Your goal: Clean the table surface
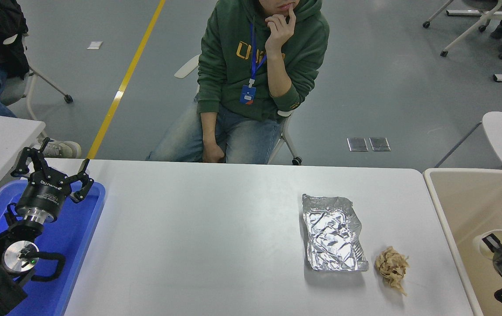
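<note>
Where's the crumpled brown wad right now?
In the head view, the brown wad lies on the table surface, right side, between foil tray and beige bin.

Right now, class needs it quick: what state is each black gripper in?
Left gripper: open, holding nothing, parked over the blue plastic tray.
Right gripper: over the beige bin; state cannot be told.

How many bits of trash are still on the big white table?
2. A crumpled foil tray lies on the right half of the table surface. A small tan wad sits just right of the foil's near corner, close to the beige bin.
</note>
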Controlling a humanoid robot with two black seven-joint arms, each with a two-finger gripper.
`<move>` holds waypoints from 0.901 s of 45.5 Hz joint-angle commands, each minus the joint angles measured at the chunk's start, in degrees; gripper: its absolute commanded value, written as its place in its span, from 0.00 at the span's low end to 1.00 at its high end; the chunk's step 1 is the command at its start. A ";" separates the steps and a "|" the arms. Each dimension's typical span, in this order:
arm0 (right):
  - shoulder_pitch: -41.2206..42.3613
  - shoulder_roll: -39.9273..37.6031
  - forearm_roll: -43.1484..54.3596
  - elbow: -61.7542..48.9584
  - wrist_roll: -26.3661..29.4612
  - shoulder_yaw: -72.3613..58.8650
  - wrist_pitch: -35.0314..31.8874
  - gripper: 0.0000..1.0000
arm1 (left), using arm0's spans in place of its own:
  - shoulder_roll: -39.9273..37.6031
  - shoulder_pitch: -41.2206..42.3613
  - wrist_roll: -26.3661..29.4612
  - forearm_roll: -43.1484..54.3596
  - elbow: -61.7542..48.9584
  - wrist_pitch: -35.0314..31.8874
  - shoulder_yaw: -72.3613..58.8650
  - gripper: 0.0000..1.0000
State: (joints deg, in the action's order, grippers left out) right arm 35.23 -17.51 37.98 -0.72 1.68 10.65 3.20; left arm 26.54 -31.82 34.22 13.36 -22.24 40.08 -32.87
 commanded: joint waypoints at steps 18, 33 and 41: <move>0.54 0.11 -7.13 -0.51 -0.10 -1.25 0.67 0.98 | 0.00 0.00 -0.03 0.00 0.00 0.00 0.00 1.00; 1.51 -0.41 -7.22 -0.34 -0.36 -1.16 0.67 0.98 | 0.00 0.00 -0.03 0.00 0.00 0.00 0.00 1.00; 1.69 -6.20 -7.22 6.06 -0.54 -0.89 0.58 0.98 | 0.00 0.00 -0.03 0.00 0.00 0.00 0.09 1.00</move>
State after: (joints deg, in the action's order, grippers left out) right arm 36.48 -18.55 30.90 -0.41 1.30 9.46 3.85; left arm 26.54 -31.82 34.19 13.36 -22.24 40.08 -32.85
